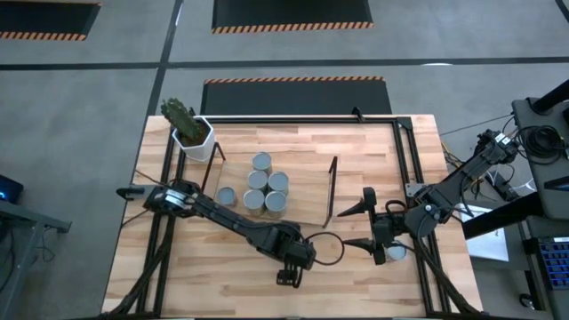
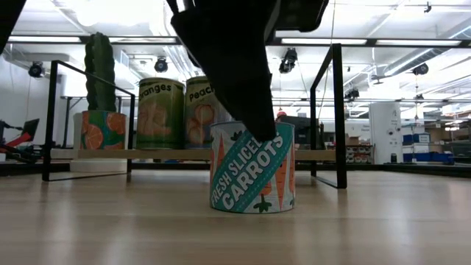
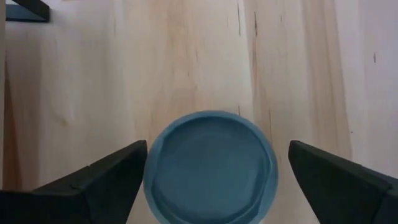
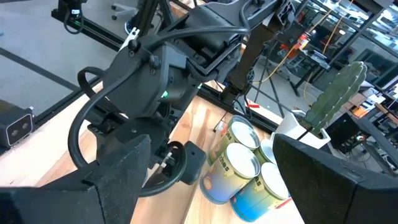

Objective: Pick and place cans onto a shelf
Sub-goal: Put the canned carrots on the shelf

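Note:
A can (image 3: 211, 167) with a teal carrot label (image 2: 252, 173) stands upright on the table, near the front middle. My left gripper (image 3: 217, 144) points down over it, open, one finger on either side of its round top and apart from it; in the high view this gripper (image 1: 289, 267) hides the can. Several cans (image 1: 265, 187) stand on the shelf (image 1: 302, 182), a low wooden board with black wire frames at its ends. My right gripper (image 1: 360, 225) hovers open with nothing between its fingers, right of the shelf.
A white pot with a cactus (image 1: 191, 133) stands at the shelf's far left end. Another can (image 1: 396, 253) shows partly under my right arm. Black rails (image 1: 404, 142) run along the table's edges. Bare wood (image 1: 204, 276) lies at the front left.

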### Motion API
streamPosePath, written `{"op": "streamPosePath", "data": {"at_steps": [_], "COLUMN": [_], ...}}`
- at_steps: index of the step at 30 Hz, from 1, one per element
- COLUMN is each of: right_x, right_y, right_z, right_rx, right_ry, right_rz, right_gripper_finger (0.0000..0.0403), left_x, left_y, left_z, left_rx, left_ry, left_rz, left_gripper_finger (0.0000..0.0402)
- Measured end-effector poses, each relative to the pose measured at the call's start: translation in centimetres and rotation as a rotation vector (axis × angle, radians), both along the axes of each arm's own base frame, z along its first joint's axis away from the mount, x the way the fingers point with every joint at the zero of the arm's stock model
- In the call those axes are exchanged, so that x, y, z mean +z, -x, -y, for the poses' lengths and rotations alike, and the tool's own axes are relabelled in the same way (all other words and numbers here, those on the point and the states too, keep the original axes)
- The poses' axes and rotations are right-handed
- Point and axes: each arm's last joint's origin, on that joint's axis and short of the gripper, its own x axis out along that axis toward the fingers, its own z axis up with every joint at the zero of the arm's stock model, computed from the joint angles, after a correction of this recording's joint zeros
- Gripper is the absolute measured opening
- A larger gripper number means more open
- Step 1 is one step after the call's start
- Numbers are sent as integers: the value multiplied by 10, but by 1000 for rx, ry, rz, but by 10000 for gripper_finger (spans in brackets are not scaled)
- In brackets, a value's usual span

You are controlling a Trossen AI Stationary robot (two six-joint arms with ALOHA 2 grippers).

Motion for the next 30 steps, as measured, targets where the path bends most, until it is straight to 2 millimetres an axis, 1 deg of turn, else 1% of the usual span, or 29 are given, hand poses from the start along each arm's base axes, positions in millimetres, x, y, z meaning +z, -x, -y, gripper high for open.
{"op": "streamPosePath", "data": {"at_steps": [6, 12, 15, 17, 20, 24, 27, 30], "right_x": [0, 0, 0, 0, 0, 0, 0, 0], "right_y": [0, 0, 0, 0, 0, 0, 0, 0], "right_z": [0, 0, 0, 0, 0, 0, 0, 0], "right_rx": [0, 0, 0, 0, 0, -1, -2, -2], "right_ry": [0, 0, 0, 0, 0, 0, -2, -3], "right_rz": [0, 0, 0, 0, 0, 1, 1, 1], "right_gripper_finger": [327, 327, 327, 327, 327, 327, 327, 327], "left_x": [-7, -8, -5, -1, 11, 37, 61, 86], "left_y": [1, 0, 1, 2, 8, 21, 39, 62], "left_z": [-2, -2, -2, -2, -2, 1, -2, -13], "left_rx": [14, 15, 14, 10, -15, -84, -142, -139], "left_ry": [31, 43, 45, 45, 30, 10, -21, -89], "left_rz": [-12, -8, -5, 0, 8, 31, 5, -50], "left_gripper_finger": [324, 271, 268, 274, 289, 288, 281, 281]}}
